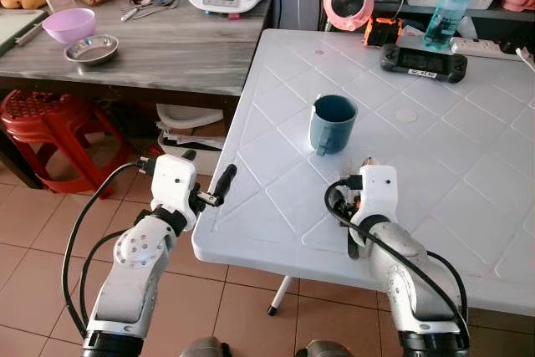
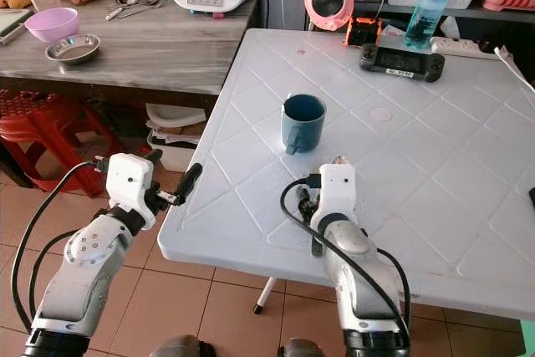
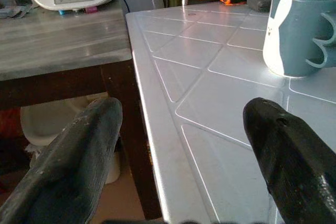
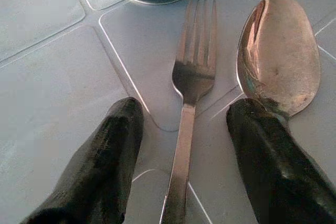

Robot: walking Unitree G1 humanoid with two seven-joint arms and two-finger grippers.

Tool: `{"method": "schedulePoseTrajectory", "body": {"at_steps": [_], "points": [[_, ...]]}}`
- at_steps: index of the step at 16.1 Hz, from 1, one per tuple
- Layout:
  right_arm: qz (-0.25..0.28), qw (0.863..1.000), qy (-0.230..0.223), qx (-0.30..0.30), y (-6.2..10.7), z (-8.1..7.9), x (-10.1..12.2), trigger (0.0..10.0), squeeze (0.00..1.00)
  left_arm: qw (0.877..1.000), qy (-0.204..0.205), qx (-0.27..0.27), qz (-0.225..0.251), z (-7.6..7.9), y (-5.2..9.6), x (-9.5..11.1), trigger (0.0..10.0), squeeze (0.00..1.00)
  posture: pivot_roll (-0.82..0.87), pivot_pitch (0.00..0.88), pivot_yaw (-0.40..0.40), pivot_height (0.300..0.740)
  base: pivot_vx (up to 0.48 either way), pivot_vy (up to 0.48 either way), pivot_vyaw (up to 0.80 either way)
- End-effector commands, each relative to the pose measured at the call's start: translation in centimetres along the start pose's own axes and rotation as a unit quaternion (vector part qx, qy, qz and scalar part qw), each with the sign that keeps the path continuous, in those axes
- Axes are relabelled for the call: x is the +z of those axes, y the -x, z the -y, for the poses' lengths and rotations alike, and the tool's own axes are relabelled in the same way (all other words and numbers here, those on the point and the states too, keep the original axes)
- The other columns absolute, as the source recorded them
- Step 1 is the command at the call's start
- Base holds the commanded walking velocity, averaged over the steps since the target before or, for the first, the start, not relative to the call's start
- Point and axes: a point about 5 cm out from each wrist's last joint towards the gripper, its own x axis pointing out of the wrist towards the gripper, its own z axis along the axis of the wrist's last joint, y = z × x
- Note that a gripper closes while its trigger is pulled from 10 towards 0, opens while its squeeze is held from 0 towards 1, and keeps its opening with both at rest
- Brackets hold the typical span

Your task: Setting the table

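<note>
We are at a white plastic worktop (image 1: 435, 206) with our right gripper (image 4: 184, 129) set low over its near part, jaws open. Between the jaws lies a fork (image 4: 190, 93), its handle running back toward the wrist and its tines pointing straight ahead at a blue mug (image 1: 333, 123) — so the fork's long axis lines up with the jaws' reach rather than across it. Just beside the fork, lying parallel, is a spoon (image 4: 278, 56); one finger (image 4: 273, 156) covers the neck of it, and we cannot tell whether it touches. The mug stands upright just beyond the tines; what is inside it is hidden to us.

Our left gripper (image 3: 184, 156) hangs off the worktop's near corner, jaws open and holding nothing, the mug well ahead of it. The right arm is plainly the nearer one to the cutlery.

On the wooden counter (image 1: 167, 56) beyond sit a purple bowl (image 1: 68, 24) and a steel dish (image 1: 92, 49) — both look empty.
</note>
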Motion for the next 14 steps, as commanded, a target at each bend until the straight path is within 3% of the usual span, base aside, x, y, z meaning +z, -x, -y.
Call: {"method": "schedulePoseTrajectory", "body": {"at_steps": [1, 14], "points": [[-0.046, 0.999, -0.014, 0.006, -0.3, -0.2, -1.5, 0.0, 0.0, 1.0, -0.005, 0.001, -0.006, -0.1, -0.2, 0.1, 10.0, 0.0, -0.05, 0.0, 0.036, 0.74, 0.0, 0.0, 0.0], [-0.096, 0.993, -0.059, -0.017, -0.3, 1.0, -2.8, 0.0, 0.0, 1.0, -0.002, -0.006, -0.009, 0.1, -0.2, -0.1, 10.0, 0.0, -0.05, 0.0, 0.031, 0.74, 0.0, 0.0, 0.0]]}}
